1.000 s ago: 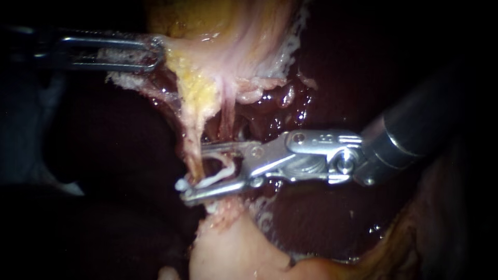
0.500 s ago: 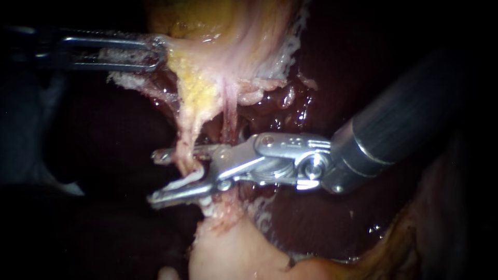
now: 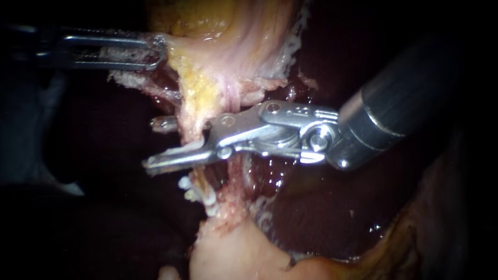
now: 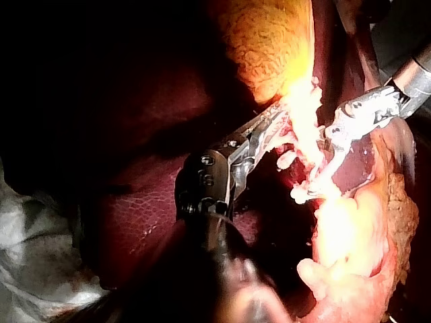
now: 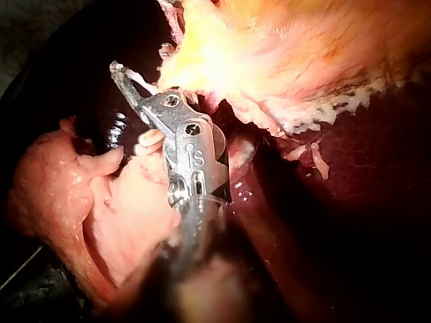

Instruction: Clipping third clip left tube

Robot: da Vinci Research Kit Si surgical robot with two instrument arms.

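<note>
Left tube (image 3: 191, 122), right instrument (image 3: 153, 145) astride

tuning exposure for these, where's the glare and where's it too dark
endoscope view: left instrument in shadow, glints on the right instrument metal; left wrist view: glare washes out the pale tissue; right wrist view: same tissue glares, liver dark
</note>
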